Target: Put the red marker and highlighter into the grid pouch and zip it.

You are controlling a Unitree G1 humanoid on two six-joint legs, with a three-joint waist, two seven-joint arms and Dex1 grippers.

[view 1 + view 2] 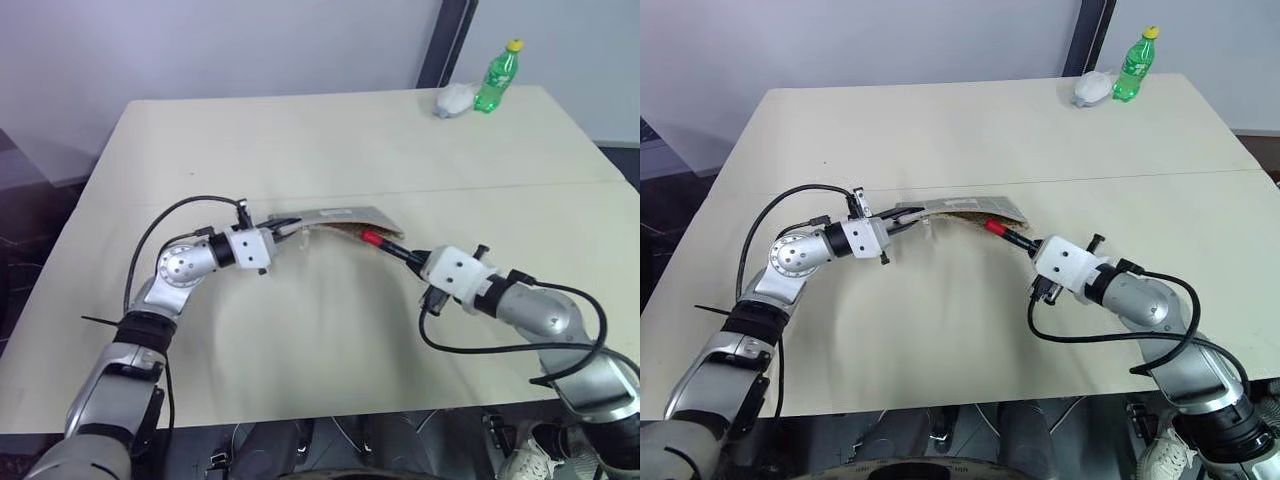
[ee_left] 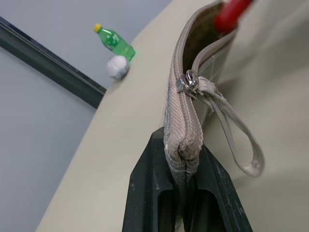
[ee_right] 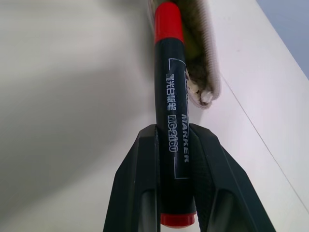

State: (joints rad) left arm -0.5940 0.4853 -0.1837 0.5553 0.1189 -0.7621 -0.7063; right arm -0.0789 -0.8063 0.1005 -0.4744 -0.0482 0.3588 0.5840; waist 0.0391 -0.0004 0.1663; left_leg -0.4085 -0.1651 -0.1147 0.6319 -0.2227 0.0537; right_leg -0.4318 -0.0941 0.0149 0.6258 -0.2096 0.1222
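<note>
The cream table [image 1: 330, 150] carries everything, and near its middle the grid pouch [image 1: 345, 216] is held up off the surface, its zip edge facing the near side and gaping at the right-hand end. The left gripper [image 1: 285, 226], coming in from nine o'clock of the pouch, is clenched on the pouch's closed end; in the left wrist view its fingers [image 2: 145, 193] pinch the fabric just below the zip slider [image 2: 187, 83] and its looped pull strap [image 2: 239, 140]. The right gripper [image 1: 408, 255], at about four o'clock of the pouch, is clamped around the red marker [image 3: 170, 104], whose red tip points at the pouch's open mouth. Far off at one o'clock stand a green bottle [image 1: 497, 78] and, touching it, a small white lump [image 1: 453, 98].
</note>
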